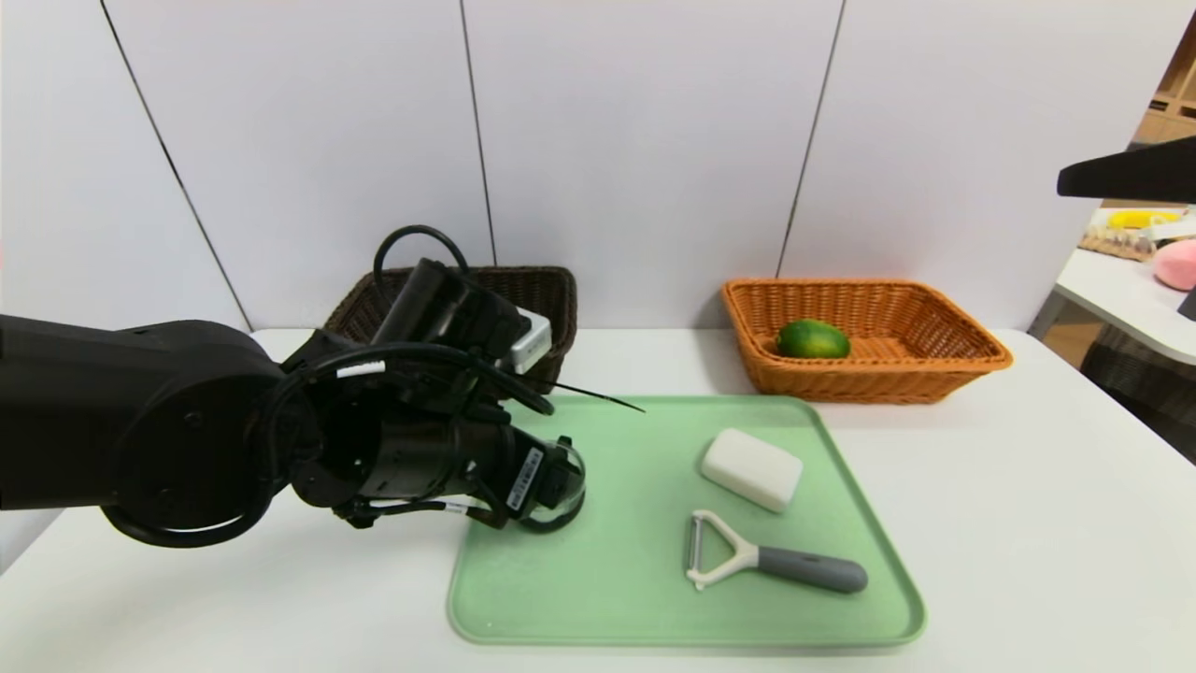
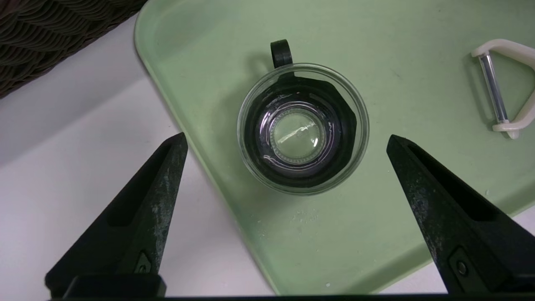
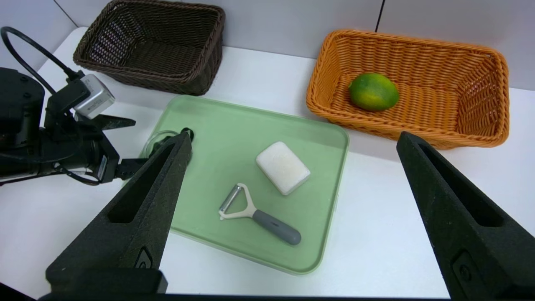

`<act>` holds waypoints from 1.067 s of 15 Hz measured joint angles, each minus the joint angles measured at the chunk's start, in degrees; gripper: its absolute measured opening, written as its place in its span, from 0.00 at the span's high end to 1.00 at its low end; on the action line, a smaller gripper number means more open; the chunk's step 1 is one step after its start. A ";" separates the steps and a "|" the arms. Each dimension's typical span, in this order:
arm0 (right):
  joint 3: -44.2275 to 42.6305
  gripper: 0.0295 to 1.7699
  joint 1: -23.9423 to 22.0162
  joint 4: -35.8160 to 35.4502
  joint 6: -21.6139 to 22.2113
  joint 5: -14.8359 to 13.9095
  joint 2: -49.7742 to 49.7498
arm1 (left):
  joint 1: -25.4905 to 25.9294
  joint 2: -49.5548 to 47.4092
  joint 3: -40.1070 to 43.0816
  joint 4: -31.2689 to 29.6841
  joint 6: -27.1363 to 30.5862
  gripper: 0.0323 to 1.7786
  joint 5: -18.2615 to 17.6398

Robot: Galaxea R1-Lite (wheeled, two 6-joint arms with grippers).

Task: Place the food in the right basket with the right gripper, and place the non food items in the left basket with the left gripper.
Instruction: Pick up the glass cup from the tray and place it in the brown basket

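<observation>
From the head view the left arm's bulk covers most of the glass cup (image 1: 559, 486), the near-left part of the green tray (image 1: 654, 608) and much of the dark brown basket (image 1: 547, 290); only a sliver of the cup's rim shows past the wrist. The left wrist view gives the cup whole: it stands upright near the tray's left edge, black holder around it, small loop handle pointing away from the left gripper (image 2: 286, 142), whose 2 fingers are spread wide, 1 to either side of the cup, touching nothing and holding nothing. The right gripper (image 3: 292, 140) hangs high and to the right, jaws also wide and empty; in the head view only a dark tip of it shows at the frame edge. The green fruit (image 3: 373, 91) lies inside the orange basket (image 3: 418, 125). The white block (image 1: 752, 469) and the peeler (image 1: 771, 556) lie apart on the tray's right half, with bare tray between them and the cup. The brown basket's interior looks empty.
</observation>
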 joint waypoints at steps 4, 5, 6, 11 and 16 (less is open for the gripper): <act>0.49 0.04 0.00 -0.02 0.02 0.00 -0.69 | 0.48 0.09 -0.13 0.02 -0.24 0.05 0.02; 0.49 0.04 0.00 -0.02 0.02 0.02 -0.77 | 1.07 0.11 -0.13 0.02 -0.24 0.05 0.02; 0.51 0.04 0.00 -0.02 0.02 0.02 -0.83 | 1.71 0.15 -0.16 0.06 -0.22 0.05 0.11; 0.66 0.04 0.01 -0.02 0.09 0.00 -1.05 | 3.04 0.74 -0.07 2.12 -0.29 0.05 0.33; 1.76 0.04 -0.05 0.00 0.13 -0.09 -1.73 | 2.56 1.33 -0.24 2.04 -0.41 0.05 0.27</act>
